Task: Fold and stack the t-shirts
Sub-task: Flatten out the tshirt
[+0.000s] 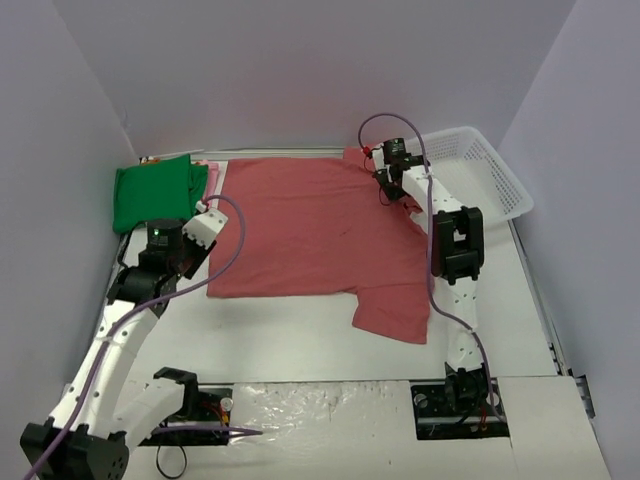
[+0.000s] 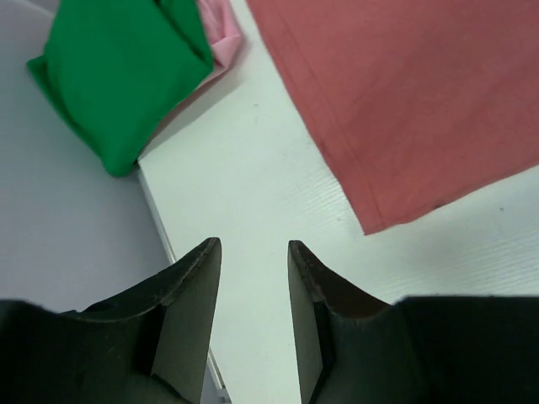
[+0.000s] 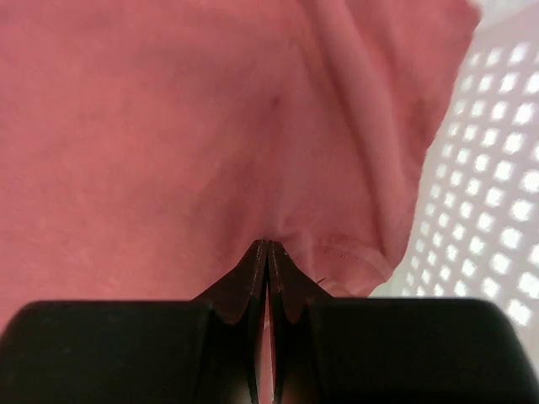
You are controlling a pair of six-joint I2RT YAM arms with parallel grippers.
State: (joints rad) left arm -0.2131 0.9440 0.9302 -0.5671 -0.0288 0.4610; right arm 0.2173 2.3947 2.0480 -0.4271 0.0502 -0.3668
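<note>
I've got my right gripper [image 3: 268, 245] pinching the dusty-red t-shirt [image 1: 310, 235] near the desk's [image 1: 300, 345] far edge, and my left gripper [image 2: 253, 248] parted and empty.

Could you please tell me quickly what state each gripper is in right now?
Left gripper: open, holding nothing.
Right gripper: closed, pinching the dusty-red t-shirt.

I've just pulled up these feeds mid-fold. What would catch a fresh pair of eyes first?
A big red shirt lies spread across the middle of the table, the right tool pinched shut on its far edge beside the white basket. At the far left, a folded green shirt sits on a pink shirt; the left tool hangs open over bare table nearby.
</note>
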